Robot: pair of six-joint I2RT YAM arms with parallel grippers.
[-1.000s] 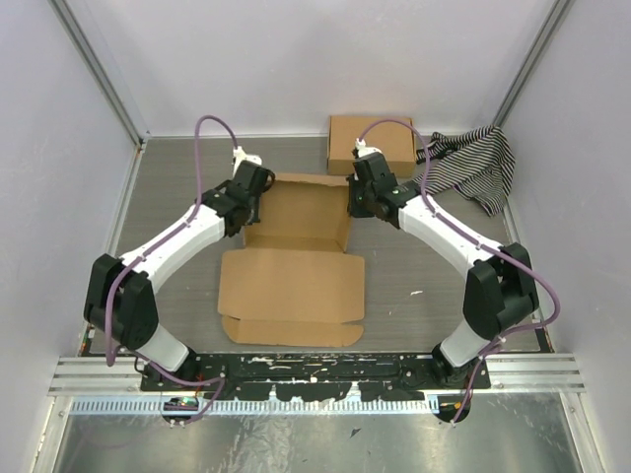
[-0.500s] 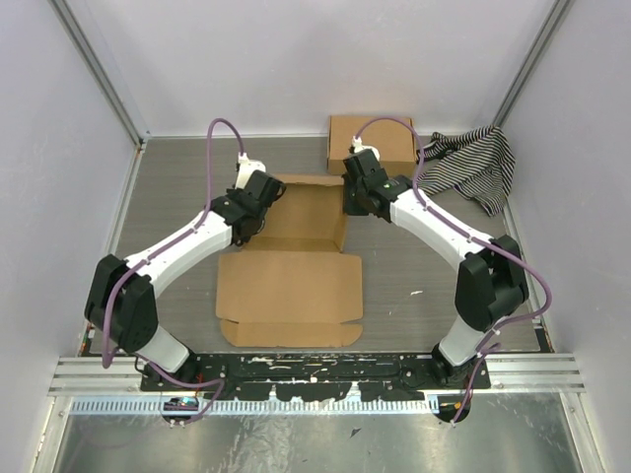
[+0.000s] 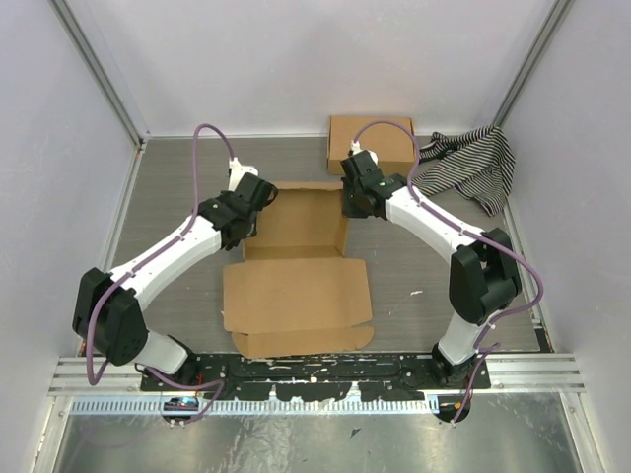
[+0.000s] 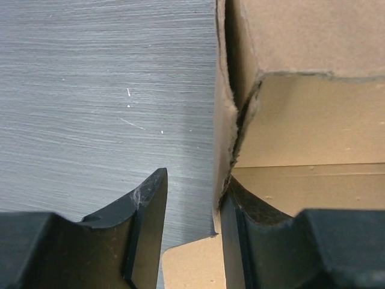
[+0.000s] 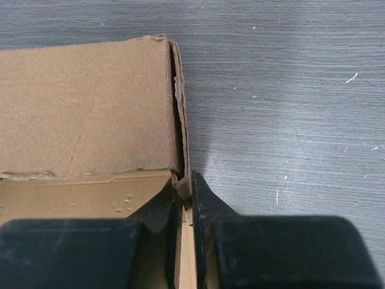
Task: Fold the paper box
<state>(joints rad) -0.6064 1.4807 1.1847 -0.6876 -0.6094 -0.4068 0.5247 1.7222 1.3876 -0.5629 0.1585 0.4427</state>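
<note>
Two claws at the tray's far corners: side walls going up

Bench [image 3: 177, 197]: grey, wood-grained. The paper box [image 3: 301, 222] lies mid-bench between the arms, part-formed. Its lid panel [image 3: 296, 296] lies flat toward the arm bases, and the tray half beyond it has its side walls raised. A shut cardboard box [image 3: 371, 143] and a striped cloth [image 3: 473, 163] sit at the far edge, apart from the work and not involved.

Right claw [image 5: 185, 180]: closed on the right side wall [image 5: 180, 102], pinching it near the far corner. The wall stands upright; its layers gape a little at the top edge.

Left claw [image 4: 194, 180]: jaws apart, straddling the left side wall [image 4: 221, 90]. The inner finger touches the wall from the tray side; the outer finger stands off it over bare bench. Nothing gripped.

Judgement: the step in hand is setting and locking the two side walls. To do it well:
- use the right pinch as the anchor so the tray cannot skate;
- close the left claw squarely on the wall, low near the crease, clear of the ragged corner seam [image 4: 243, 114];
- press both walls evenly, since a lopsided push would likely twist the tray;
- check the corner tabs sit inside before the lid comes over.

Risk: the soft corrugated edge may crush under a hard pinch.
</note>
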